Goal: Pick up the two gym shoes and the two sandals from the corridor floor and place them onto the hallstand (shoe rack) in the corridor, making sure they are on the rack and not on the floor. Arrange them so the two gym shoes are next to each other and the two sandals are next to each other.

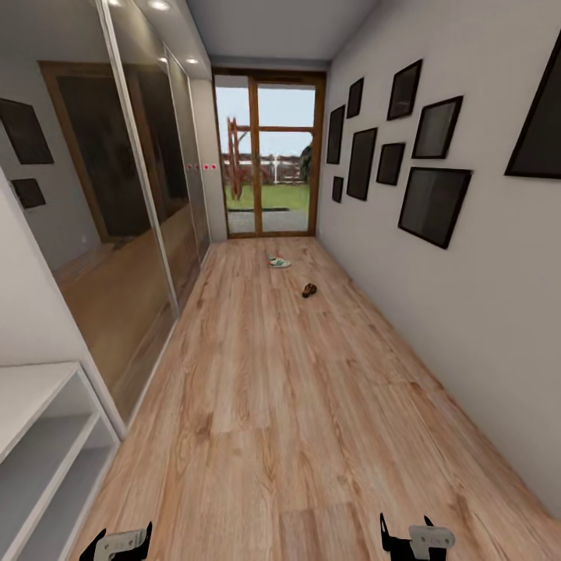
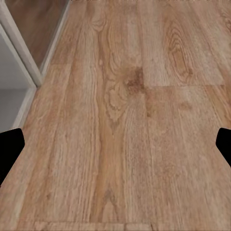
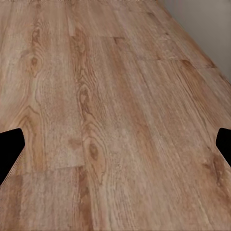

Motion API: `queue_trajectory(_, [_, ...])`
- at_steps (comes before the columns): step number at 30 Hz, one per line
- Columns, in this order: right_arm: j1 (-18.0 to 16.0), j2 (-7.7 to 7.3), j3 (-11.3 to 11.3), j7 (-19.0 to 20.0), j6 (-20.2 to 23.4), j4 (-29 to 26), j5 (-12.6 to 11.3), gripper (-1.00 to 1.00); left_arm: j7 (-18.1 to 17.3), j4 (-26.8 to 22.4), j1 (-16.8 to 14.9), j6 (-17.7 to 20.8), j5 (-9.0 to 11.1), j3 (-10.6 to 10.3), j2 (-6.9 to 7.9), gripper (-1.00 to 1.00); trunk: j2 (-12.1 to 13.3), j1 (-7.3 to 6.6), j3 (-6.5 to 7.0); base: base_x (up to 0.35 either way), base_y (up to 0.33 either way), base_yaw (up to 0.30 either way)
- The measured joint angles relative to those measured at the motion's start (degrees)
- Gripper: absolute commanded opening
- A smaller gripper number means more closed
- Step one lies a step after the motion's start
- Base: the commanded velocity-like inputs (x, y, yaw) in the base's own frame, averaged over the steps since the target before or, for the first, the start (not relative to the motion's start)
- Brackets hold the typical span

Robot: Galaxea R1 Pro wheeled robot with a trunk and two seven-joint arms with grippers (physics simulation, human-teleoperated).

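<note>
Far down the corridor floor (image 1: 296, 374), toward twelve o'clock from the robot, lies a white gym shoe (image 1: 278, 262) with a green marking; it may be one shoe or a pair lying together, too small to count. Just beyond it toward four o'clock, nearer the robot, sits a small dark brown sandal (image 1: 309, 291), and again it is too small to say whether that is one or two. So of four pieces of footwear wanted, at least two can be made out, both still on the floor and close to one another. The gym shoe's long axis seems to run roughly nine-to-three across the corridor; the sandal's cannot be told. Both lie well apart from the fingers, straight ahead and slightly to the one o'clock side, so the right gripper (image 1: 411, 541) is judged a little nearer than the left gripper (image 1: 118, 544), though the base must first roll forward a long way. In each wrist view the dark fingertips (image 2: 10, 149) (image 3: 10, 149) stand at opposite edges with bare planks between, so both grippers are spread wide and hold nothing. The hallstand (image 1: 43, 436), a pale grey unit with open shelf rows, stands at about nine o'clock beside the left arm, with nothing on the part that shows. Beyond it, mirrored wardrobe doors (image 1: 132, 234) line the left wall, nine dark picture frames (image 1: 433, 202) hang on the right wall, and a glazed garden door (image 1: 269, 156) closes the far end.
</note>
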Motion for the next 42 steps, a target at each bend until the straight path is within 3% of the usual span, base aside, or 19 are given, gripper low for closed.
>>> queue_trajectory(42, [0.00,0.00,0.00,-0.18,-0.01,-0.06,0.00,1.00,0.00,0.01,-0.03,-0.07,0.00,0.00,0.00,1.00,0.00,0.00,0.00,0.337,0.017,0.000])
